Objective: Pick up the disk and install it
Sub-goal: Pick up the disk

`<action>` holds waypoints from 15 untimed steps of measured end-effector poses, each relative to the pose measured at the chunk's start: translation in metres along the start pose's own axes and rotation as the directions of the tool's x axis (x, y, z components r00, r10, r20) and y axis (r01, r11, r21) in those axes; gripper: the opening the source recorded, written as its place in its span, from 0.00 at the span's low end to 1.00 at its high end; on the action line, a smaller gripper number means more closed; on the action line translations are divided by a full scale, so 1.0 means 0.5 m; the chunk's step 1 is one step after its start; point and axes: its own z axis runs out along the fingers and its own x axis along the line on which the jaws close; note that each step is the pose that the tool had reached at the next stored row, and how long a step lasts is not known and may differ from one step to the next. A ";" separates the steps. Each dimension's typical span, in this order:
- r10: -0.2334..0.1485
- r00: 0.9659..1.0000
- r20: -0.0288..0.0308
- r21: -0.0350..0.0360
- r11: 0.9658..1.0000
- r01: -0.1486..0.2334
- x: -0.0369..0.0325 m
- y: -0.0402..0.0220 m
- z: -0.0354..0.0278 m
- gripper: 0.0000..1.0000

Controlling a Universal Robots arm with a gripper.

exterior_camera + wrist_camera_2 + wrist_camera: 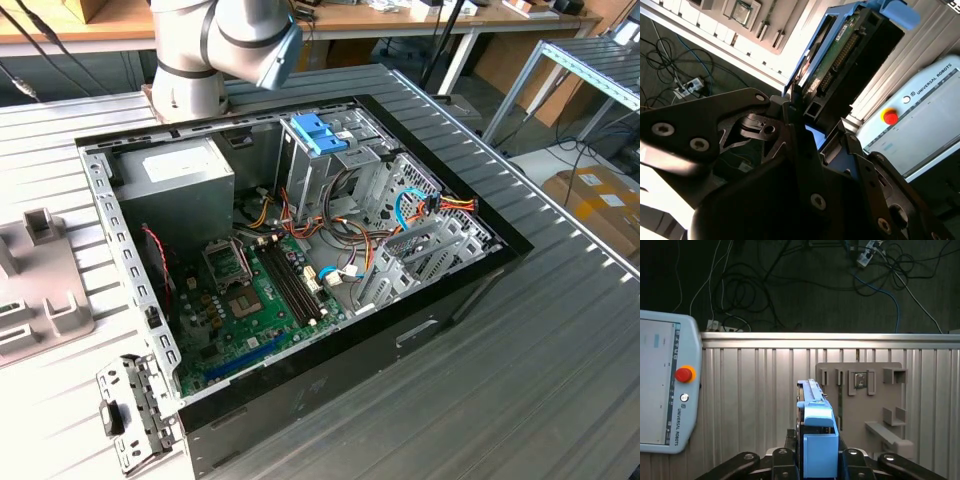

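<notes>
Above ribbed metal tabletop, end effector grips the disk on edge.

The gripper grips the disk between its black fingers; the disk stands edge-on, its connector row showing; light-blue rails frame it, with the blue tab at its far end; beyond lie a ribbed metal table, a pendant bearing a red button, and loose cables on a dark floor.
</notes>
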 end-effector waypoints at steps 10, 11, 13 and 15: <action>0.000 1.000 -0.001 0.000 1.000 0.000 0.020 -0.003 -0.001 0.37; 0.000 1.000 -0.001 0.000 1.000 0.000 0.020 -0.004 -0.001 0.37; 0.000 1.000 -0.001 0.000 1.000 0.000 0.021 -0.007 -0.001 0.37; 0.000 1.000 -0.002 0.000 1.000 0.000 0.021 -0.011 0.000 0.37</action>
